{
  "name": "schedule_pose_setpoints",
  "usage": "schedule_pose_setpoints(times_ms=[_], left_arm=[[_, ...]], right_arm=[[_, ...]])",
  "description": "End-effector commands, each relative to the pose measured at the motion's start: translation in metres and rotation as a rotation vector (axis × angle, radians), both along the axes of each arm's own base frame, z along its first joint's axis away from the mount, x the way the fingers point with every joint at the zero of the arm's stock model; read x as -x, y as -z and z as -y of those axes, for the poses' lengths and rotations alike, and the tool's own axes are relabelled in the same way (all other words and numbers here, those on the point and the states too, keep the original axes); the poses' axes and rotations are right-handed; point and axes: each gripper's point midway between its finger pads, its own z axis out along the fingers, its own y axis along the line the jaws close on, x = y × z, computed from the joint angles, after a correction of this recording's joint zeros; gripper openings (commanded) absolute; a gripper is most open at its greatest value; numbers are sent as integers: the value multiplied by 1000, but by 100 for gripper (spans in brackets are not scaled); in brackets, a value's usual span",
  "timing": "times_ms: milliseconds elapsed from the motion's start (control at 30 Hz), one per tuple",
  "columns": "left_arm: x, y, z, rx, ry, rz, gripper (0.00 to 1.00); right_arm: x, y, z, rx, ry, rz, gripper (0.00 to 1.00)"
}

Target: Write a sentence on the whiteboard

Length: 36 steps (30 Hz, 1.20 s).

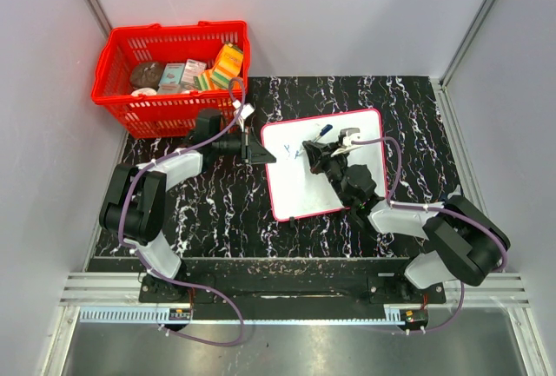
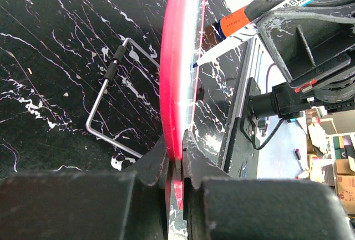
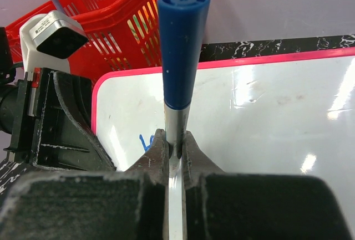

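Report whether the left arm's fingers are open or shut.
Shut on the whiteboard: in the left wrist view the left fingers pinch its red edge from both sides, with no gap showing.

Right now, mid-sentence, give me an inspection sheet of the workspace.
Surface: black, white-veined table.
Job's things: whiteboard is held up over mid-table, slightly skewed; of the sentence only a few blue strokes show, near the board's left end; marker is held at a slant.
Clutter: red basket of packaged goods at the far left corner; bent wire rod on the table beneath the raised board.
Grippers: left gripper shut on the whiteboard's red edge; right gripper shut on the marker.
Cables: purple cables run along both arms; one arcs above the board's right edge.
Surroundings: plain pale walls; cardboard boxes and other clutter beyond the table.
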Motion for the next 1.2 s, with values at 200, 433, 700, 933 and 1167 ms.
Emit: schedule_pose_setpoints(times_ms=[200, 433, 700, 933, 1167], left_arm=[[1, 25, 7, -88, 18, 77, 0], [1, 25, 7, -89, 19, 77, 0], [2, 27, 9, -93, 25, 73, 0], [3, 28, 8, -96, 25, 73, 0], [3, 28, 9, -99, 25, 72, 0]], right_arm=[[0, 3, 7, 44, 31, -17, 0], [-3, -1, 15, 40, 73, -6, 0], [-12, -8, 19, 40, 126, 9, 0], [-15, -12, 20, 23, 138, 25, 0], [-15, -13, 14, 28, 115, 28, 0]])
